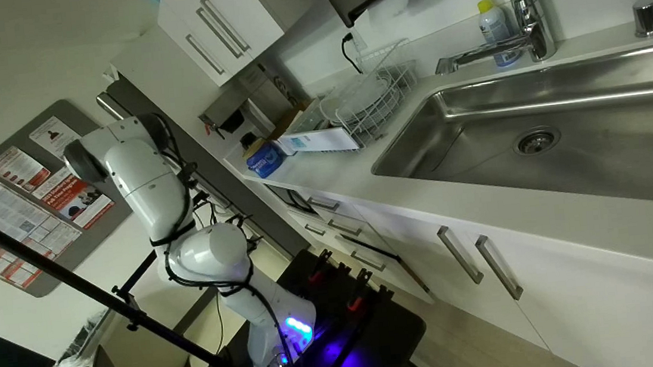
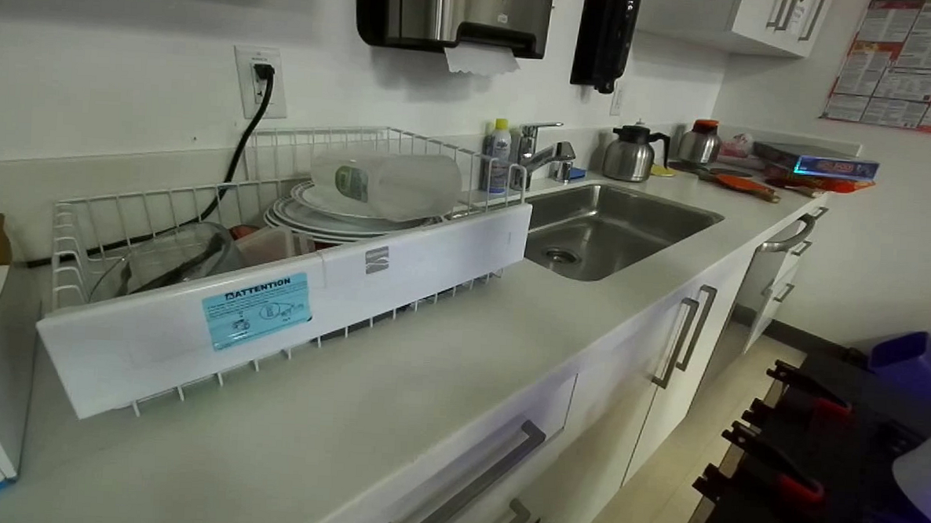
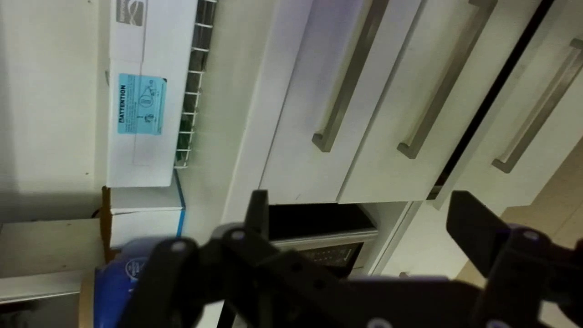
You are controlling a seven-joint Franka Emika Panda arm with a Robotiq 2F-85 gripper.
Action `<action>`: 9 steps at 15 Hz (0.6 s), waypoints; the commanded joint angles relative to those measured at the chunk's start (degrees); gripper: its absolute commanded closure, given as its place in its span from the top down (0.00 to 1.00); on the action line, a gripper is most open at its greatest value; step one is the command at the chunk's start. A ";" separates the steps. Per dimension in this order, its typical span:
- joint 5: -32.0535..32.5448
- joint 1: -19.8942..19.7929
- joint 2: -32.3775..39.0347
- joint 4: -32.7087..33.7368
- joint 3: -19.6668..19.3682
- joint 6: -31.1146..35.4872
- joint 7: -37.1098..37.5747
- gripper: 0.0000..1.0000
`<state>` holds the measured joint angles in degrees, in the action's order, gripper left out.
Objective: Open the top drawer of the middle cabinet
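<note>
- In an exterior view, rolled aslant, the viewpoint is close above the sink [image 1: 480, 159], facing down and across to the dish rack [image 1: 331, 141], with the robot arm [image 1: 147, 183] farther off.
- In an exterior view, nearly level, the viewpoint is close by the dish rack and looks past it toward the sink and the far wall [image 2: 779, 94].
- Both exterior views share the sink, faucet [image 1: 537, 37] and dish rack, seen from different ends.
- The wrist view, turned sideways, faces the drawers [image 3: 305, 118] from near; both exterior views show these too.
</note>
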<state>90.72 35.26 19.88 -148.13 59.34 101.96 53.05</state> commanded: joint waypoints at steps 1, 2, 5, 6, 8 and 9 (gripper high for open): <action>5.93 8.43 9.30 3.23 -6.48 -9.87 5.70 1.00; 7.41 10.86 11.82 4.34 -8.84 -12.18 7.23 1.00; 10.83 17.30 19.15 9.08 -15.92 -16.78 10.95 1.00; 11.73 19.05 21.62 11.07 -17.97 -17.74 11.96 1.00; 12.59 21.97 25.75 14.96 -21.48 -19.23 12.75 1.00; 12.83 23.26 27.55 16.72 -22.96 -19.94 12.95 1.00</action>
<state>102.41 54.64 41.07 -137.43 40.15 85.85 64.71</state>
